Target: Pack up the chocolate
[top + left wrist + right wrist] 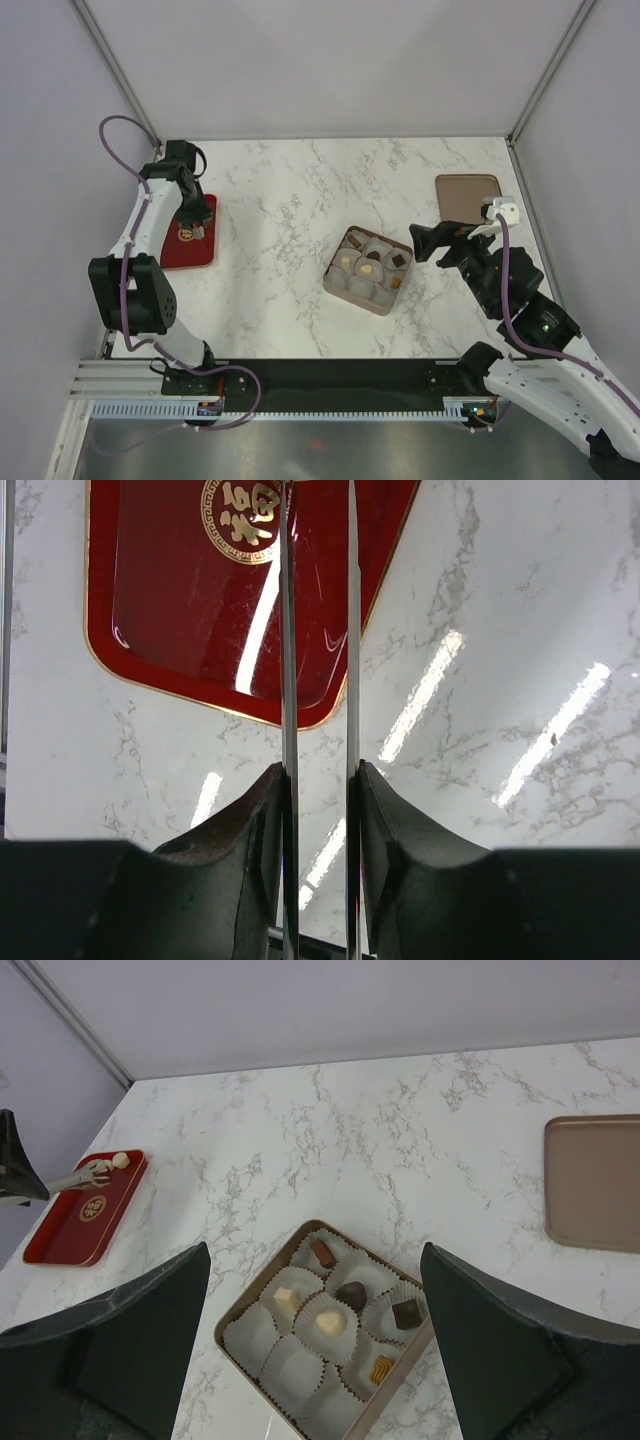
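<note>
Packing looks roughly two-thirds done. The box (262, 1272) sits open in the middle of the desk (280, 200), and six of its paper cups (290, 1370) hold chocolate (330, 1322). The three cups along its nearest side are empty. Its lid (595, 1180) lies well apart at the far right, so filling those cups and probably closing the box are left.

One pale piece (120, 1160) is outside the box, over the far end of the red tray (70, 1230) at the left edge. The left tool (320, 780) is closed, and its thin metal blades (288, 630) appear to pinch that piece at their tips. It looks round, so no long axis can be told from here.

In the box, the brown piece (322, 1252) in the far corner cup is oblong. Its length runs along the box's diagonal, from that far corner toward the centre.

The right tool (313, 1250) hangs near the box, jaws wide apart and holding nothing.
</note>
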`<state>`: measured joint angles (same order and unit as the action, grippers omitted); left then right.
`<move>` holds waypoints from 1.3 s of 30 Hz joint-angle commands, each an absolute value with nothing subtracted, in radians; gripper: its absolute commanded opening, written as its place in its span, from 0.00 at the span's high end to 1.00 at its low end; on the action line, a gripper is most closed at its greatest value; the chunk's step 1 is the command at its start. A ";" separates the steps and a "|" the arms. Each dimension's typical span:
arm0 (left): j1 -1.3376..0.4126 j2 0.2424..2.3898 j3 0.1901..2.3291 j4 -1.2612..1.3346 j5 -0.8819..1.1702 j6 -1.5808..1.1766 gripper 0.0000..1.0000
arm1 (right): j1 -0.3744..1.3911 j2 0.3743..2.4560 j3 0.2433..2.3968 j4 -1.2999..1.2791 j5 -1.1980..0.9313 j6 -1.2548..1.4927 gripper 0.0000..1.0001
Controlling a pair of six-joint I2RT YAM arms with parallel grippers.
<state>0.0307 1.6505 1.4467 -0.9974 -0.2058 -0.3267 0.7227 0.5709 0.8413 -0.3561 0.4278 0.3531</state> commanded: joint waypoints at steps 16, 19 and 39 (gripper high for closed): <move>-0.541 1.335 1.525 -1.022 0.087 -0.362 0.72 | 0.721 0.551 0.908 -0.410 0.567 0.334 0.05; -0.679 1.335 1.503 -1.005 0.084 -0.397 0.71 | 0.721 0.548 0.920 -0.431 0.598 0.328 0.05; -1.072 1.466 1.428 -0.923 0.067 -0.528 0.71 | 0.721 0.554 0.939 -0.468 0.629 0.331 0.05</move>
<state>-1.0611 1.4563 1.4014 -0.9699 0.0586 -0.4843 0.7227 0.5491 0.9024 -0.4671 0.6083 0.3431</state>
